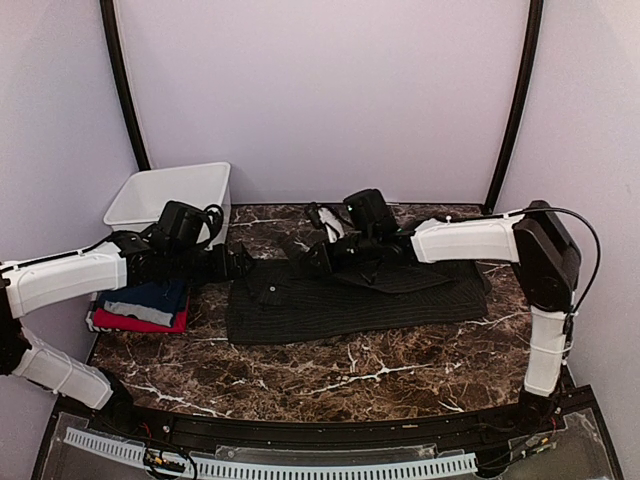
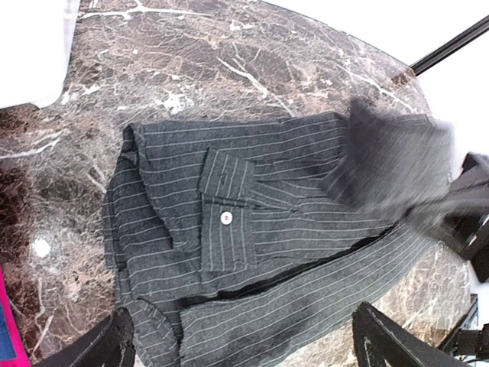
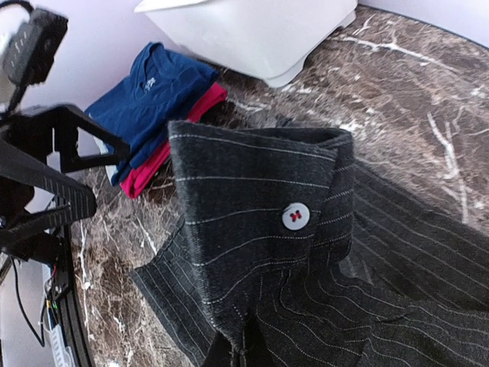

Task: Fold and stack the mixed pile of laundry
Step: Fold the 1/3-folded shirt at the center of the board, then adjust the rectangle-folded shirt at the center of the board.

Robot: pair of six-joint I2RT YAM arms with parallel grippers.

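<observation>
Near edge: both arm bases sit at the front of the dark marble table (image 1: 330, 375), L arm reaching in from the left, R arm (image 1: 545, 260) rising at the right & bending back toward the centre.

Mid-table: the charcoal pinstriped shirt (image 1: 380, 305) lies spread across the middle, mostly flat, w/ a looser bunched part along its far edge. The L wrist cam looks down on a sleeve cuff & a small white button (image 2: 225, 218).

Left of it, apart from the shirt: a folded stack at the table's L edge, red T-shirt (image 1: 135, 324) at the bottom, navy T-shirt (image 1: 160, 293) on top.

L gripper (image 1: 243, 266) hovers over the shirt's far-left corner. Its fingers (image 2: 397, 340) stand wide apart, nothing btwn them, only cloth below; can't tell if the tips touch the fabric.

R gripper (image 1: 305, 262) is just right of it, over the shirt's far edge, closed tight on a fold of pinstriped cloth. That flap, w/ a grey button (image 3: 296, 216), stands up in front of the R wrist cam & hides the fingertips.

Far left corner: white bin (image 1: 165, 190), behind the stack, against the wall.
</observation>
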